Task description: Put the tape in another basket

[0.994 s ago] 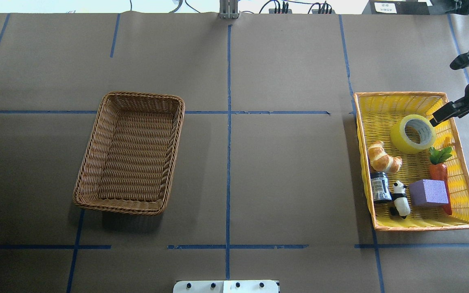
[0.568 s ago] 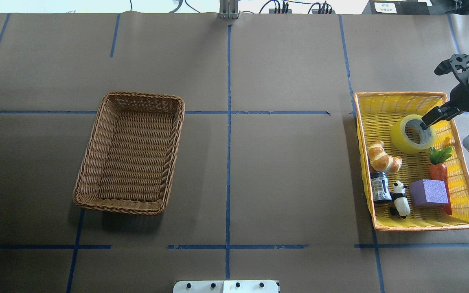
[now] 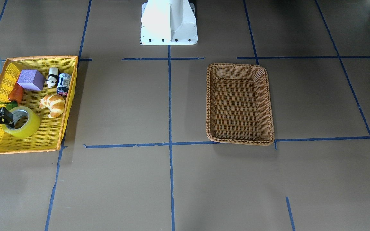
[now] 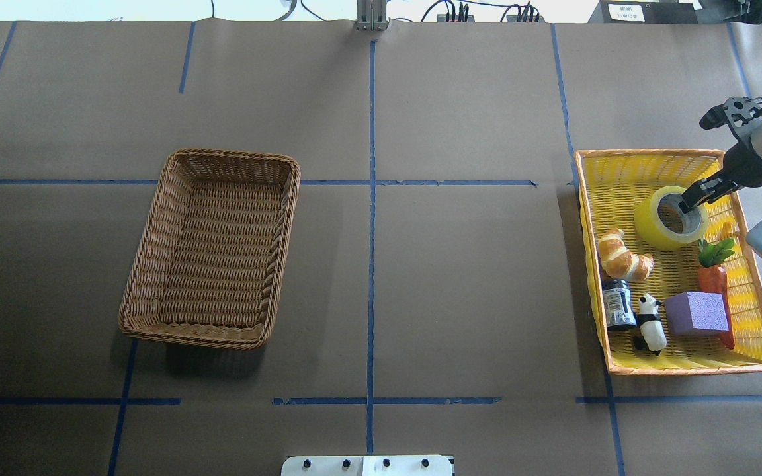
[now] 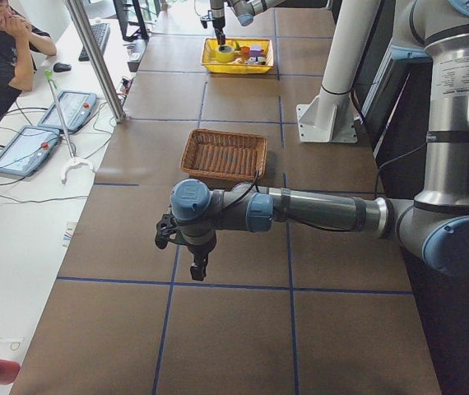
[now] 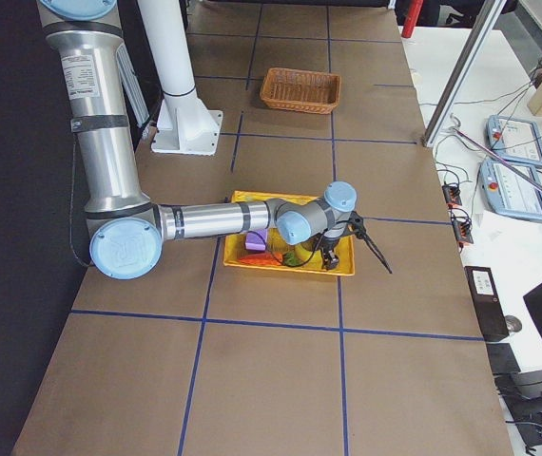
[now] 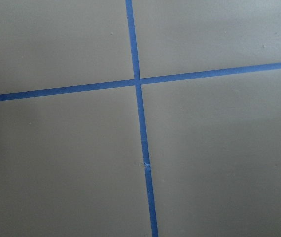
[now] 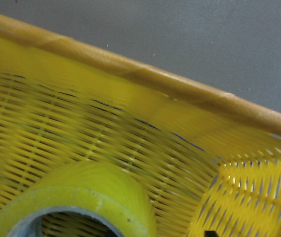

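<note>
Right gripper (image 4: pixel 687 203) points almost straight down, parted over tape (image 4: pixel 649 228) core, nothing clamped. Left gripper (image 5: pixel 197 267): empty; how far open, cannot tell.

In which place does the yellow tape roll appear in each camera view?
Front-facing: tape, lower left, in yellow tray.
Overhead: right side, tray's far end.
Exterior left: tiny, top centre.
Exterior right: not clearly visible behind the near arm.
Left wrist: not in it.
Right wrist: bottom left, close up.
Shared landmark: the tray's orange rim.
</note>
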Available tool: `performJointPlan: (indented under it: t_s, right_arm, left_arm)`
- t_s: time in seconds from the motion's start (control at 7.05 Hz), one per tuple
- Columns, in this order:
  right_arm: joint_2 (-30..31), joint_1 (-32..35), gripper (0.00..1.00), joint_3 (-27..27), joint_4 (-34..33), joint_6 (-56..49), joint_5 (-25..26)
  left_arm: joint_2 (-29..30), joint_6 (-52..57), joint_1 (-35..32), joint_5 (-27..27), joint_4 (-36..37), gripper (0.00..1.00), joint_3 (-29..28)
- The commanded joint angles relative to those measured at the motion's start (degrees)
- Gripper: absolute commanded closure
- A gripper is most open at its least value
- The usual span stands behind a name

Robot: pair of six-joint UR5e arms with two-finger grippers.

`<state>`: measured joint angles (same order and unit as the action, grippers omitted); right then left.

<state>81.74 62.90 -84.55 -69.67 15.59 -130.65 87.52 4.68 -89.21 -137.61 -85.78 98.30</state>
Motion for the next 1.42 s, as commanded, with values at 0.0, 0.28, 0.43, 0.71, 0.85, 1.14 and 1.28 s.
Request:
performJointPlan:
  t_s: [0.0,0.28,0.43,0.71,0.85,1.14,1.28]
  right_arm:
    - [0.0,-0.1,1.0,-0.1,0.2,1.1,-0.1]
    - [0.1,0.1,1.0,-3.4,0.1,1.1,-1.1]
    - [0.5,0.7,1.0,-5.5,0.1,2.5,-4.3]
    - [0.1,1.1,1.0,-13.1,0.1,16.7,-6.1]
    - [0.1,1.1,1.0,-17.1,0.1,24.7,-6.2]
    - [0.4,-0.3,0.99,-24.9,2.0,43.7,-8.3]
    - [1.1,-1.7,0.99,-25.8,10.2,51.3,-8.7]
  left_arm:
    - [0.1,-0.3,0.0,-0.7,0.0,0.0,0.1]
    - [0.1,-0.3,0.0,-0.8,0.0,0.0,0.1]
    - [0.2,-0.3,0.0,-0.9,0.0,0.0,0.2]
    - [1.6,-7.3,0.0,-7.0,-1.0,0.0,1.0]
    - [3.3,-15.0,0.2,-9.9,-4.3,0.0,1.8]
    - [6.9,-44.9,9.6,-12.9,-16.9,0.0,7.4]
    - [12.6,-61.9,14.2,-12.9,-24.3,0.0,7.7]
